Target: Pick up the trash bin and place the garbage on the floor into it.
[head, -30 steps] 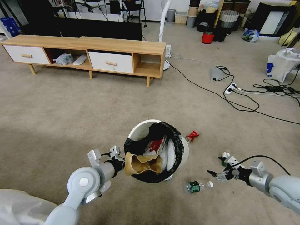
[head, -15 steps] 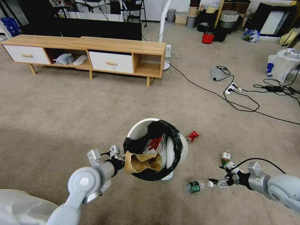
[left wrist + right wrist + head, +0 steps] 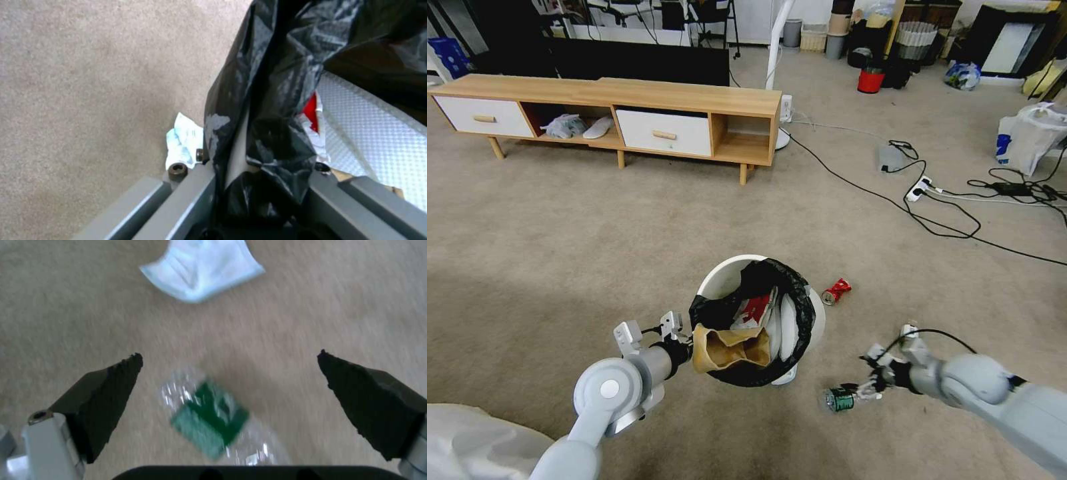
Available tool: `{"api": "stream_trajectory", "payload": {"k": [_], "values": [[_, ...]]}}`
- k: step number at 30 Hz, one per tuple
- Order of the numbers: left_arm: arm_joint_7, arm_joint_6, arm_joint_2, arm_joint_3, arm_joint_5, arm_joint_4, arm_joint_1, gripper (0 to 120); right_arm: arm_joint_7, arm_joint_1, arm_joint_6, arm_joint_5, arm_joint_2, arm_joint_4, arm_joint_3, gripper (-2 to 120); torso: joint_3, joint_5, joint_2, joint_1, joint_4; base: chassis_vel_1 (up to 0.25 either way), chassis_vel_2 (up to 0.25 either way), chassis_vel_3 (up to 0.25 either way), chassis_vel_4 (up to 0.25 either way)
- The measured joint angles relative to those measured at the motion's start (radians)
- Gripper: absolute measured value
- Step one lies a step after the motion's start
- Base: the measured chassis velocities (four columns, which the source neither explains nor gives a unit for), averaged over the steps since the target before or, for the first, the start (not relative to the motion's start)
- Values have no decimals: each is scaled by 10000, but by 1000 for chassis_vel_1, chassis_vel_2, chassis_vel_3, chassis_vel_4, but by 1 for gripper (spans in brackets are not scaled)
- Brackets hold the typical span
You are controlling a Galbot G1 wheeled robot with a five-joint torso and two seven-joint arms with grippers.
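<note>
Head view, bin: small round white plastic trash bin (image 3: 730, 273) lined with a black bag is hanging above the greyish-beige carpet floor (image 3: 627, 227), holding a brown paper carton (image 3: 727, 348).
Left gripper (image 3: 684, 347): pinching the bin's rim, bag included.
Bottle: clear plastic green-labelled bottle (image 3: 840, 399) is lying right of the bin.
Right gripper (image 3: 867, 387): hovering over the bottle, fingers (image 3: 104, 396) spread wide either side.
Other litter: crushed red can (image 3: 836, 291), white tissue (image 3: 202, 268) nearby.

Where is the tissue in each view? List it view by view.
Head: tissue on the floor under the bin's near edge, beside the bottle.
Left wrist: tissue beside the bin's black bag.
Right wrist: tissue beyond the bottle, past the open right tool.
Shared landmark: the floor.
</note>
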Motion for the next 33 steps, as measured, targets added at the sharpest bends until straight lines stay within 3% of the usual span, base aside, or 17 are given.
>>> {"api": "stream_trajectory", "payload": {"k": [9,21,33], "values": [[56,6,-199,-83,115,59,-37,0,-915,1435,-421,30,384,-481,-1565,100,0,1,0,0,-4,0,0,0,0],[169,13,-277,-137,300,63,14,0,-1454,1504,-621,185,-5,-459,-1824,100,0,0,0,0,-5,0,0,0,0],[206,16,-335,-192,432,61,65,0,-2053,2161,-663,-248,149,-621,-2690,100,-2,-1,0,0,-1,0,0,0,0]]}}
